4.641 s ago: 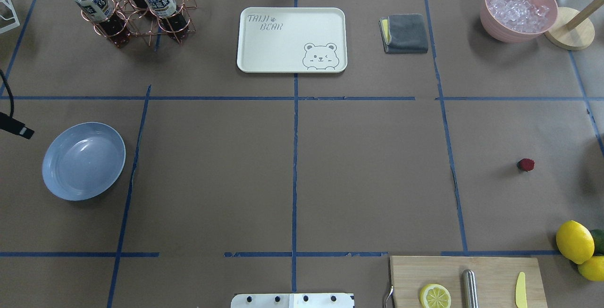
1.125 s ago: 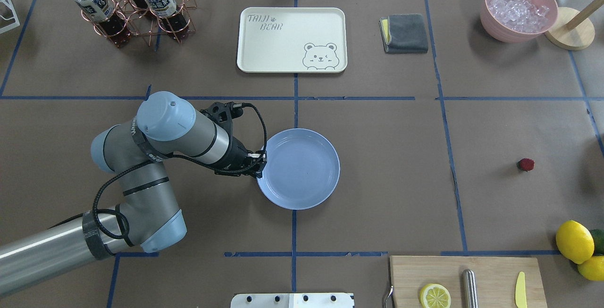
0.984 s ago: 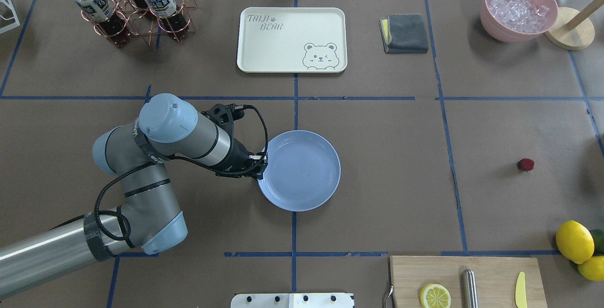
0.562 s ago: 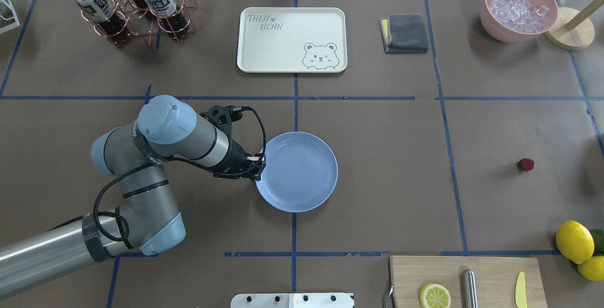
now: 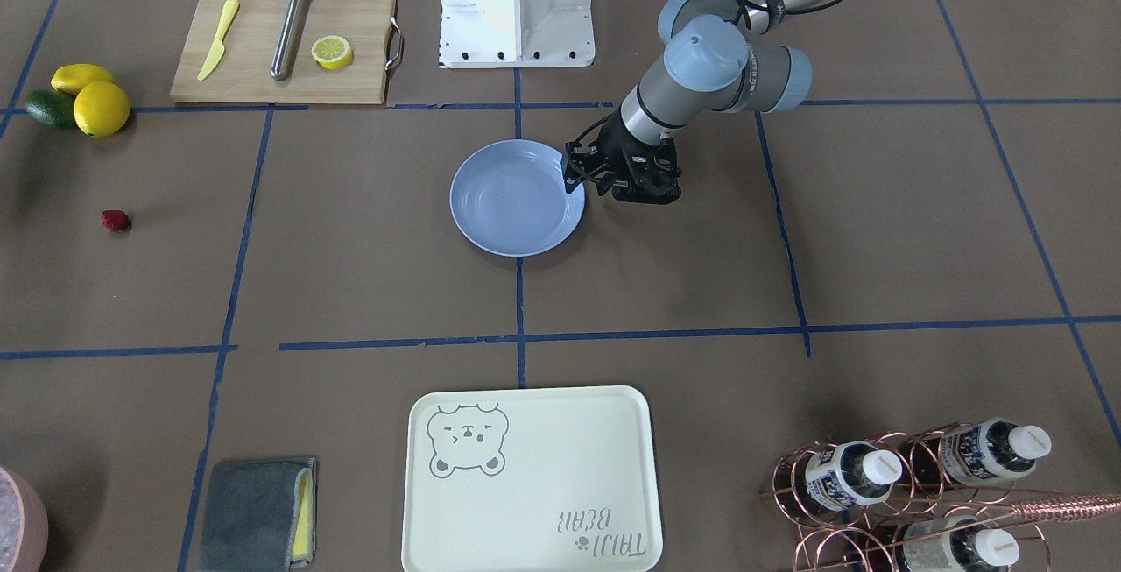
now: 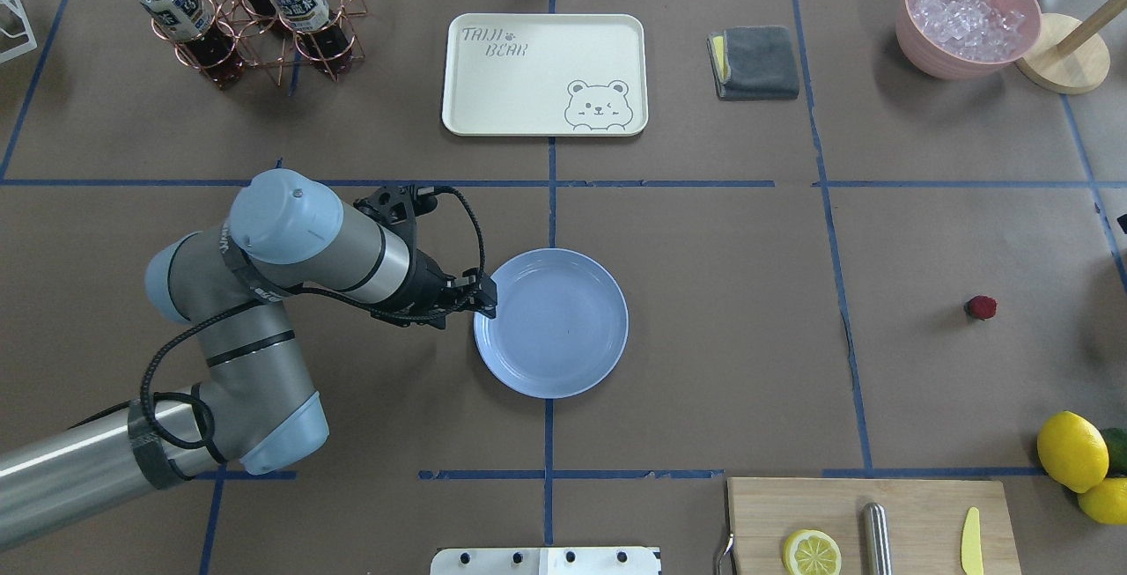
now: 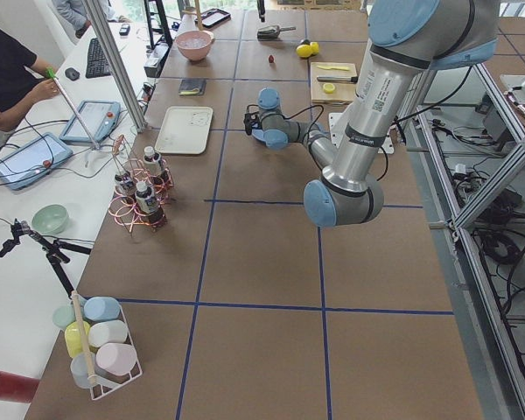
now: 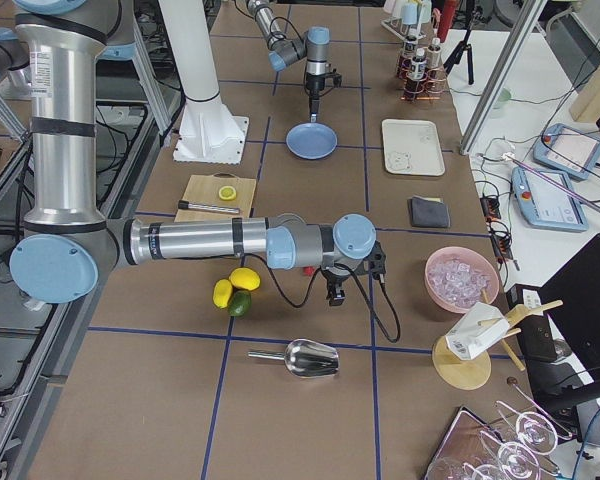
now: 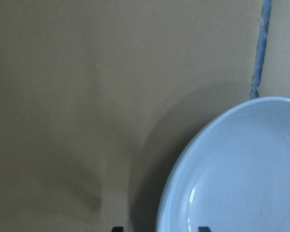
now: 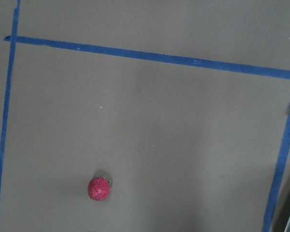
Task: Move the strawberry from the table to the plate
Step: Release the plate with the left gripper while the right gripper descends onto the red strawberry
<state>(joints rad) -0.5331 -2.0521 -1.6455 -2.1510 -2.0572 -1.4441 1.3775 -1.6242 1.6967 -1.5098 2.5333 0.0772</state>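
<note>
The strawberry [image 6: 980, 307], a small dark-red berry, lies alone on the table [image 6: 704, 293] at the far right; it also shows in the front view [image 5: 115, 221] and low in the right wrist view [image 10: 99, 188]. The empty light-blue plate [image 6: 551, 323] rests flat at the table's middle. My left gripper [image 6: 482, 298] stands open over the plate's left rim [image 9: 164, 212], one fingertip on each side of it. My right gripper [image 8: 332, 297] hangs above the strawberry's area, fingers pointing down; I cannot tell whether it is open or shut.
A cream bear tray [image 6: 544, 73], a wire rack of bottles [image 6: 246, 11], a grey cloth [image 6: 755, 62] and a pink bowl of ice [image 6: 968, 16] line the far side. A cutting board [image 6: 867, 522] and lemons [image 6: 1072, 450] sit front right.
The left arm brought the plate from the far left to the table's middle. In the last second it drew back a little leftward and the plate settled. The strawberry has not moved.
</note>
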